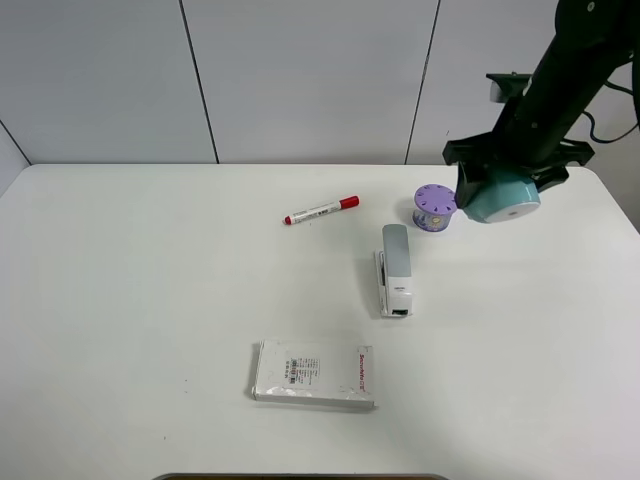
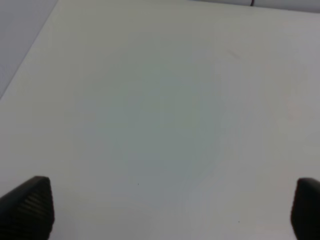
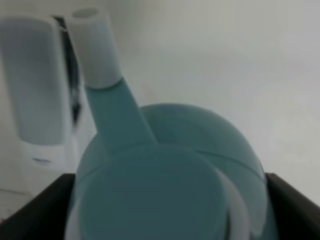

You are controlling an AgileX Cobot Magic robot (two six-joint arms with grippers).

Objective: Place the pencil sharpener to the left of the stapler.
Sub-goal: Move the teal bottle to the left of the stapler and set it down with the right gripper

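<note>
A white table (image 1: pixel 130 300) fills the room in front of a wall of pale grey panels (image 1: pixel 300 70). The table's far edge runs along the wall, and its corners are round.

The teal pencil sharpener (image 1: pixel 503 197) is at the far right of the table, close to the far edge. The right claw (image 1: pixel 503 185) is squeezed onto it, one black finger on each side. Its flat white face points down and toward the front. It looks lifted off the table, but I cannot be sure. From the right wrist camera the sharpener (image 3: pixel 170 175) fills most of the view between the two black fingers (image 3: pixel 30 210). Its crank arm sticks out and ends in a white knob (image 3: pixel 95 45).

A small purple spool with holes (image 1: pixel 434 207) sits just beside the sharpener, on its left in the high view. It stands between the sharpener and the stapler.

The grey and white stapler (image 1: pixel 393 270) lies near the middle of the table, running front to back, a bit nearer the front than the spool. The right wrist camera shows it (image 3: pixel 37 90) blurry, beyond the crank.

Left of the stapler there is wide bare table. A red-capped marker (image 1: pixel 322 211) lies behind that space. A flat white box (image 1: pixel 314 374) lies in front of it, near the front edge. Both are apart from the stapler.

The left claw (image 2: pixel 167 210) has its fingers far apart, with only bare table under it.
</note>
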